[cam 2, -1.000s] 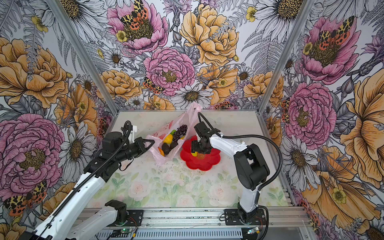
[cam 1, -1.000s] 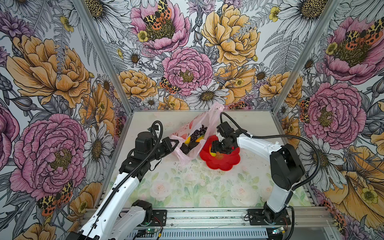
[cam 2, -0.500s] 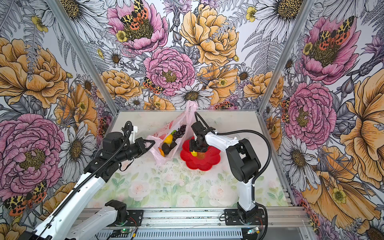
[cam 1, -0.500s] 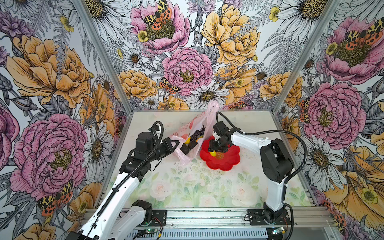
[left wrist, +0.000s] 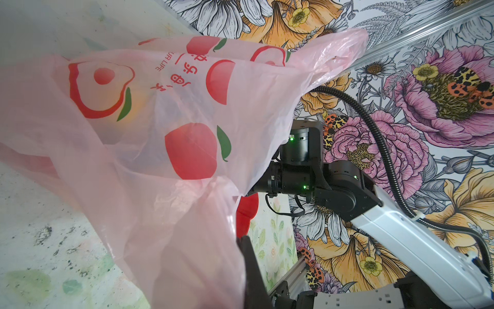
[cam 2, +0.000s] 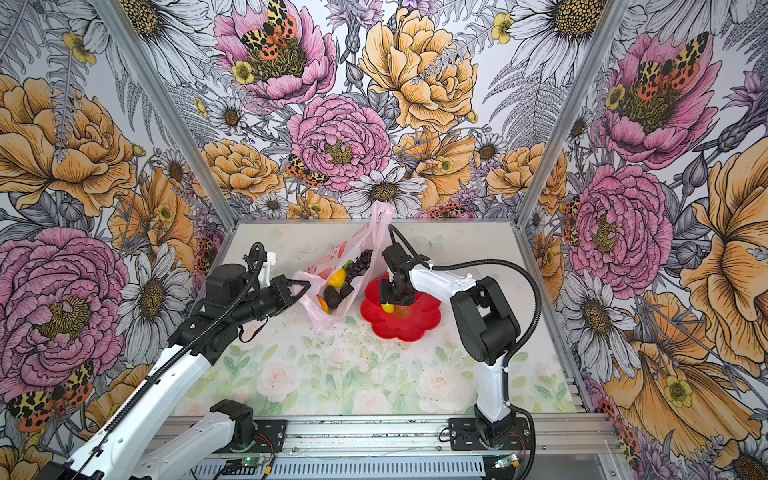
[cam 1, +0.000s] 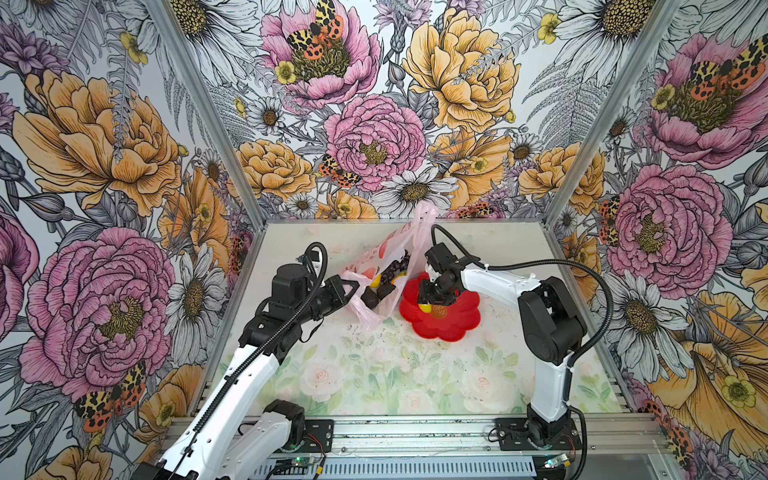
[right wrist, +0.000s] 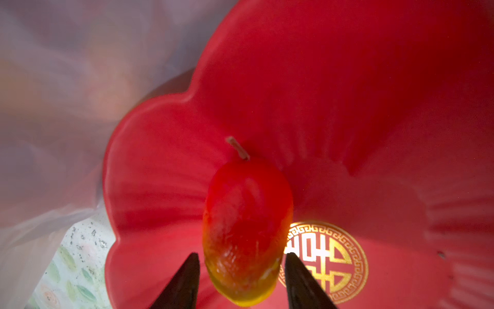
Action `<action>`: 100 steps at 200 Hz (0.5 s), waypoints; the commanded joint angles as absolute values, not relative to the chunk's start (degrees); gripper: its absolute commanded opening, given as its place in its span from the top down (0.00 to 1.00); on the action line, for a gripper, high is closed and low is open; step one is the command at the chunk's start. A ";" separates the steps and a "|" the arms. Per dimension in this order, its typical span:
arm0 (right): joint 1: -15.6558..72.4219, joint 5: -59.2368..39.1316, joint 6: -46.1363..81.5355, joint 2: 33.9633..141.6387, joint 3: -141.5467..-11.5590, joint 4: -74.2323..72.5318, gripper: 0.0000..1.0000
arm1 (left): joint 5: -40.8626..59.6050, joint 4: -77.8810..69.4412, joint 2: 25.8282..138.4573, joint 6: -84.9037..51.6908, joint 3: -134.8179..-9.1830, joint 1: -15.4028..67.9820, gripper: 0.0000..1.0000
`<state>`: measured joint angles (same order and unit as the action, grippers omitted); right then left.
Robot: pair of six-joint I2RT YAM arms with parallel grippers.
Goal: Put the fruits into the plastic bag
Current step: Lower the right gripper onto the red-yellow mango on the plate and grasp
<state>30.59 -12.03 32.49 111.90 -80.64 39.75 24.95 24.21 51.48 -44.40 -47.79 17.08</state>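
Note:
The pink translucent plastic bag [cam 1: 386,257] [cam 2: 332,257] [left wrist: 160,133] is held up at mid-table with its mouth wide. My left gripper [cam 1: 353,286] [cam 2: 307,284] is shut on its near rim, one finger [left wrist: 250,262] showing beside the film. Purple grapes [cam 2: 359,264], a yellow fruit [cam 2: 336,277] and dark avocados [cam 2: 332,296] lie inside it. My right gripper [cam 1: 432,301] [cam 2: 395,303] [right wrist: 242,255] is down in the red plate, its fingers half open around a red-yellow fruit [right wrist: 246,214] [cam 2: 387,308].
The red flower-shaped plate [cam 1: 457,324] [cam 2: 415,328] [right wrist: 374,107] sits right of the bag, its rim touching the film. A bag handle [cam 1: 426,216] stands up toward the back wall. Floral walls close in three sides.
My right gripper shifted a little left over the plate and its jaws narrowed around the red-yellow fruit. The left gripper and the bag stayed where they were.

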 commanded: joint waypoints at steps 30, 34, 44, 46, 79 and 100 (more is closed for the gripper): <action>31.55 -9.57 32.91 113.91 -81.99 38.89 0.39 | 24.80 24.78 50.36 -44.21 -48.04 16.71 1.00; 31.64 -9.36 32.83 114.08 -82.08 38.85 0.39 | 24.92 24.79 50.24 -44.27 -47.99 16.60 1.00; 31.73 -8.76 32.87 114.42 -82.18 38.96 0.40 | 24.86 24.95 50.02 -44.43 -47.97 16.38 1.00; 31.77 -8.61 32.87 114.47 -82.22 38.99 0.40 | 24.89 24.96 49.95 -44.42 -47.92 16.35 1.00; 32.19 -6.45 32.65 114.70 -82.12 39.11 0.47 | 25.14 24.96 49.01 -45.26 -47.31 15.58 1.00; 32.17 -5.85 32.61 113.68 -81.85 39.12 0.53 | 25.19 25.37 48.40 -45.26 -47.20 15.24 1.00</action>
